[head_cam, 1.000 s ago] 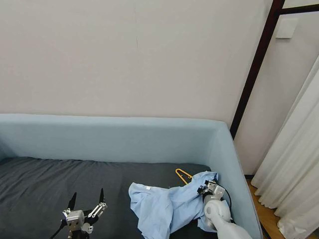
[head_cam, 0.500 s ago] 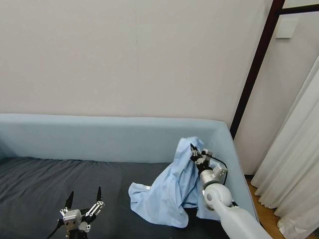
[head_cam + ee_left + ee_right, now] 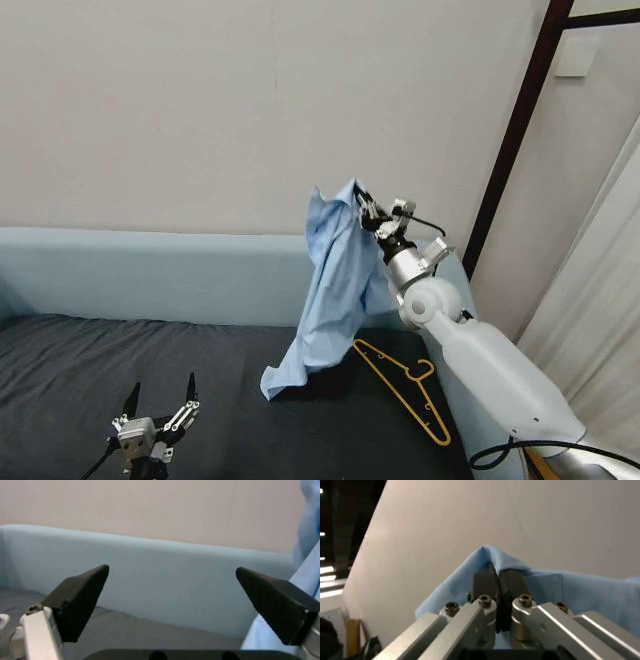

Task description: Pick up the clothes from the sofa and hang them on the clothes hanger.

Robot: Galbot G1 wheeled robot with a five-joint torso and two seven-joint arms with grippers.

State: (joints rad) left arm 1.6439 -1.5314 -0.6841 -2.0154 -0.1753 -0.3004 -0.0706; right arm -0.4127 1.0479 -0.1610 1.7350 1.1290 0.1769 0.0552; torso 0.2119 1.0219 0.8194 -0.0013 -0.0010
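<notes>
Light-blue fabric shirt [image 3: 335, 290] hangs from its top fold, clamped between the pressed-together fingers of the right gripper [image 3: 362, 208]; its lowest corner reaches the dark grey seat cushion [image 3: 80, 370]. Nearest, the left gripper [image 3: 162, 388] sits low over the seat, fingers spread apart. Yellow wire hanger [image 3: 395, 385] lies flat near the right armrest. Beyond: pale blue sofa backrest [image 3: 150, 275], plain off-white wall [image 3: 200, 100], dark vertical post [image 3: 515, 130], white curtain [image 3: 600, 330].

At the lower left of the head view, the frame's bottom edge cuts off the left hand [image 3: 161, 388] below its wrist. At upper centre, folds of the blue shirt [image 3: 335, 290] wrap over the fingertips of the right hand [image 3: 362, 208], and we cannot tell whether the shirt's lowest corner touches the seat of the sofa [image 3: 80, 370]
</notes>
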